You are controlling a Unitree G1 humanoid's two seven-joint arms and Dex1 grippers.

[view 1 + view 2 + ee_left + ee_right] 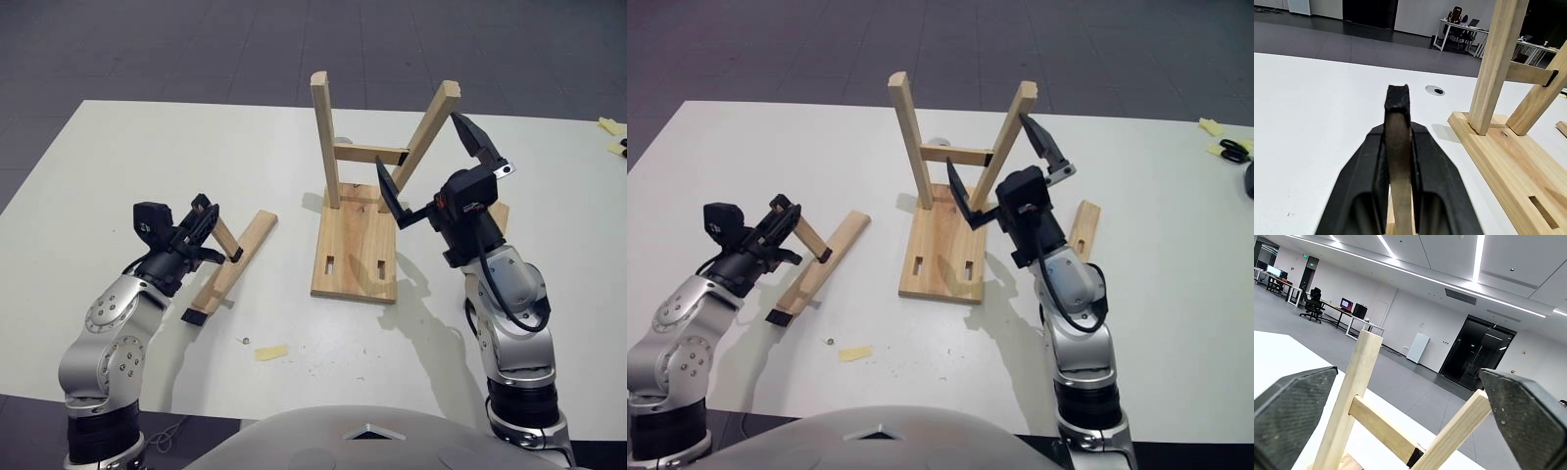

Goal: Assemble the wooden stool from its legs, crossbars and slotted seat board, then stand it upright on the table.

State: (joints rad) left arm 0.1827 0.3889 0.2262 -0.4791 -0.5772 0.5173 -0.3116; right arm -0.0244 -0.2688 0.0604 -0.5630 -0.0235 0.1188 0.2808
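The slotted seat board (355, 257) lies flat on the white table (118, 166). Two legs stand up from its far end, the left leg (326, 137) and the right leg (427, 132), joined by a crossbar (367, 153). My right gripper (437, 168) is open, with one finger on each side of the right leg (1454, 433), not touching it. To the left, another leg (238, 259) lies on the table with a short crossbar (225, 238) rising from it. My left gripper (204, 231) is shut on that crossbar (1399, 147).
A loose wooden piece (1084, 227) lies on the table just right of my right arm. Yellow tape scraps (271, 352) and a small screw (245, 340) sit near the front edge. Scissors (1234, 150) and more scraps (612, 125) are at the far right.
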